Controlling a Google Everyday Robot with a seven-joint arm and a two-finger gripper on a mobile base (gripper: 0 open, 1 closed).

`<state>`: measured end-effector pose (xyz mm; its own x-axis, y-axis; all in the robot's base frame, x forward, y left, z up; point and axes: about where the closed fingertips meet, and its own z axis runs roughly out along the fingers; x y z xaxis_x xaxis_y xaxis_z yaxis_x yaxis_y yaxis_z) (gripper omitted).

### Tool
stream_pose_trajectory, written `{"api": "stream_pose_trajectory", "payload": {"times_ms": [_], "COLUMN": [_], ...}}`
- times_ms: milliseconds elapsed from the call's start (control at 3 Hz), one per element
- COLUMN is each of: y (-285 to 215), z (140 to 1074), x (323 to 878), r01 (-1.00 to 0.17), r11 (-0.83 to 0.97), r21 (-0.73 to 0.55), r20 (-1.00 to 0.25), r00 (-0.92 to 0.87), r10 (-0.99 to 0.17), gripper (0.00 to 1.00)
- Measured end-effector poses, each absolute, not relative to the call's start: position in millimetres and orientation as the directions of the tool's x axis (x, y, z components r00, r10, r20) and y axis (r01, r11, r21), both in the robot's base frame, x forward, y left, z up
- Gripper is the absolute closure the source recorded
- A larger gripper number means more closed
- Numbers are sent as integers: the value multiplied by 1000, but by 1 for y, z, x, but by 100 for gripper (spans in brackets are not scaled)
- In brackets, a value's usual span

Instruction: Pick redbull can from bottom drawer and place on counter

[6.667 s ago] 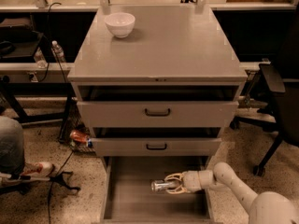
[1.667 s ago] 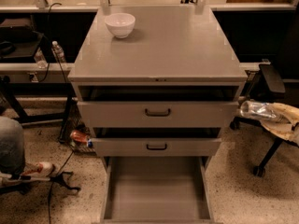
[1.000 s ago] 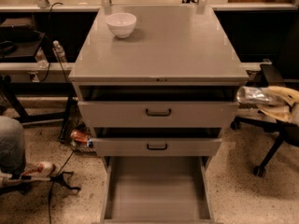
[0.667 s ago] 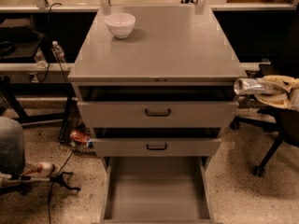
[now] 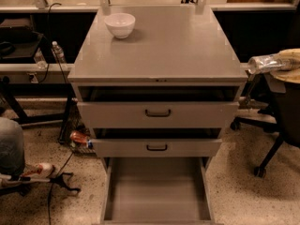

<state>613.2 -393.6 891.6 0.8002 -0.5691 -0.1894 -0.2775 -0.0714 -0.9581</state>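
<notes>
The redbull can [image 5: 259,64], slim and silvery, lies sideways in the air just right of the counter's front right corner, about level with the top. My gripper [image 5: 273,62] comes in from the right edge of the camera view and is shut on it. The counter [image 5: 164,46] is the broad grey cabinet top. The bottom drawer [image 5: 157,193] is pulled out at the bottom of the view, and its grey floor is bare.
A white bowl [image 5: 120,25] stands at the counter's back left. The two upper drawers [image 5: 157,114] stand slightly ajar. A reddish-orange item [image 5: 79,137] lies in a mesh basket to the left, a plastic bottle [image 5: 57,52] behind it. A dark chair [image 5: 281,125] stands at the right.
The gripper lifted the can out of the bottom drawer, swung out to the cabinet's right side, and has risen from upper-drawer height to counter height.
</notes>
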Motion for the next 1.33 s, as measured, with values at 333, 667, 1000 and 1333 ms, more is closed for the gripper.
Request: {"api": "stream_pose_trajectory", "payload": {"times_ms": [333, 667, 1000, 1333], "y": [-394, -374, -356, -330], "z": [892, 922, 937, 933], "x": [613, 609, 602, 607], "r01": [-278, -301, -338, -421], "r11": [-71, -58, -47, -48], "r21": [-958, -952, -940, -906], "r20": [-189, -209, -240, -314], "r00": [800, 774, 751, 742], "r10": [-569, -598, -615, -593], "gripper": [100, 100, 100, 100]}}
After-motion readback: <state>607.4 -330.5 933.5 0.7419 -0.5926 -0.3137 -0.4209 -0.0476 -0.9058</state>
